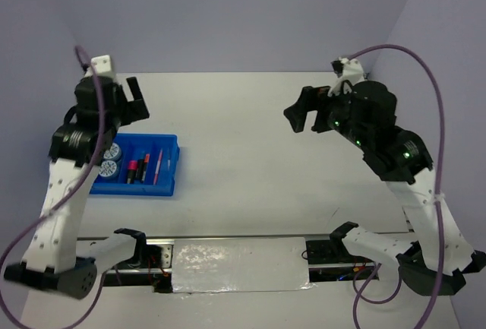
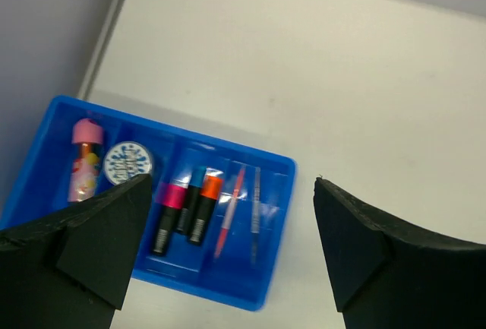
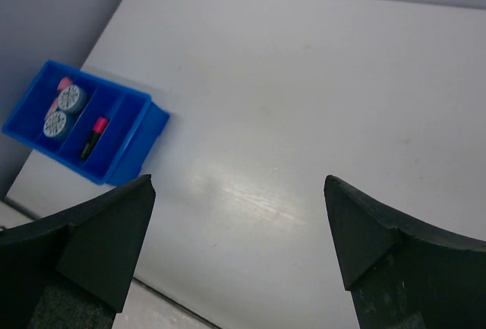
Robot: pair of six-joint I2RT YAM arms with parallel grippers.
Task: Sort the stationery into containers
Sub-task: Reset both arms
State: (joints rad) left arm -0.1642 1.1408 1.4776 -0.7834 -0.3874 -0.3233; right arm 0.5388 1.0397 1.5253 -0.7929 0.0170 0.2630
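We see the blue tray (image 1: 173, 163) on the white table (image 1: 250, 139), and every loose piece we can find lies inside it. In the tray's end compartment next to the side wall lie a pink capsule case (image 2: 85, 160) and two round blue-and-white discs (image 3: 72, 99). From the left wrist view only one disc shows, just beside the case, with the other hidden behind a finger. The tray's middle compartment holds three black highlighters side by side, capped pink (image 2: 168, 219), blue (image 2: 194, 200) and orange (image 2: 205, 207). In the tray's third compartment, on the side facing the open table, a thin pink pen (image 2: 230, 211) and a thin grey pen (image 2: 255, 211) lie parallel, close together. The left gripper (image 1: 139, 98) hangs above the tray, its jaws spread wide with nothing between them. The right gripper (image 1: 298, 110) is raised well apart from the tray, across the table from it, also wide open and empty.
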